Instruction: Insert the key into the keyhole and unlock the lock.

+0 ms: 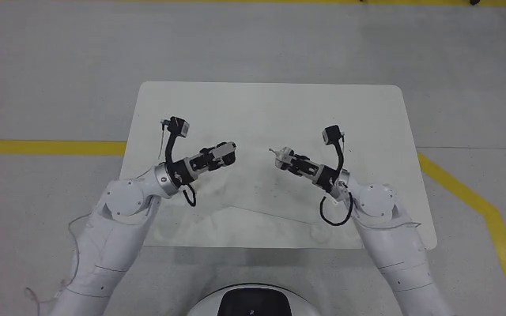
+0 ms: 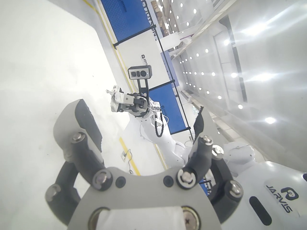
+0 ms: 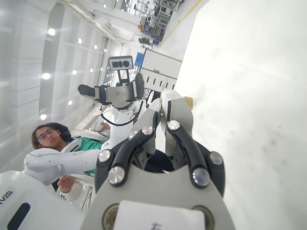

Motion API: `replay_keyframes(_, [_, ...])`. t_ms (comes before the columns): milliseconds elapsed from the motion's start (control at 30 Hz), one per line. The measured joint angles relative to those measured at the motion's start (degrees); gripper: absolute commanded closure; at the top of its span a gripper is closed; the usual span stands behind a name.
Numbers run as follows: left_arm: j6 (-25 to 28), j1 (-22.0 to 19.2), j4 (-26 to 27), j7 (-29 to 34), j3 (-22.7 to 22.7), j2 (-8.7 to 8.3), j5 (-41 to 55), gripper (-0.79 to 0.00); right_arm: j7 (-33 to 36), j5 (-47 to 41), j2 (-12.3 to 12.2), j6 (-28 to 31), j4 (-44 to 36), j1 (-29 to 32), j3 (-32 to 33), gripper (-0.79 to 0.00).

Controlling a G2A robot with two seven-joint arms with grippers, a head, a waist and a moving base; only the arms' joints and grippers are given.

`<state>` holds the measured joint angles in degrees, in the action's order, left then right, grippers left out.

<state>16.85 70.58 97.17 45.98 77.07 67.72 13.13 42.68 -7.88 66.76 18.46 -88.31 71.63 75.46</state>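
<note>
I am holding the left hand (image 1: 229, 152) raised over the white bench (image 1: 316, 110), fingers spread wide and gripping nothing; facing it above the bench's middle, the right hand (image 1: 281, 160) is pinching a small pale metal piece (image 2: 115, 96), key or lock I cannot tell; insertion seems not yet begun; next, I judge, the hands draw apart, the left going down toward the bench.
</note>
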Motion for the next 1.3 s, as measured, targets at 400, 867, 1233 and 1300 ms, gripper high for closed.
replay_keyframes(400, [-6.9, 14.8, 15.8, -2.8, 22.9, -3.12, -17.4, -0.785, -9.3, -2.8, -0.7, 6.8, -1.9, 6.5, 8.0, 0.000])
replay_keyframes(867, [-25.0, 26.9, 17.1, -7.5, 21.2, -3.12, -32.3, -0.785, -9.2, -2.8, -0.7, 6.7, -1.9, 6.5, 7.9, 0.000])
replay_keyframes(1233, [-47.1, 18.8, 15.3, -3.2, 13.1, -2.31, -24.5, -0.785, -9.2, -2.8, -0.7, 6.7, -1.9, 6.5, 7.9, 0.000])
replay_keyframes(1300, [-51.2, 16.3, 15.0, -3.5, 11.4, -2.46, -28.5, -0.785, -9.2, -2.8, -0.7, 6.7, -1.9, 6.5, 7.9, 0.000])
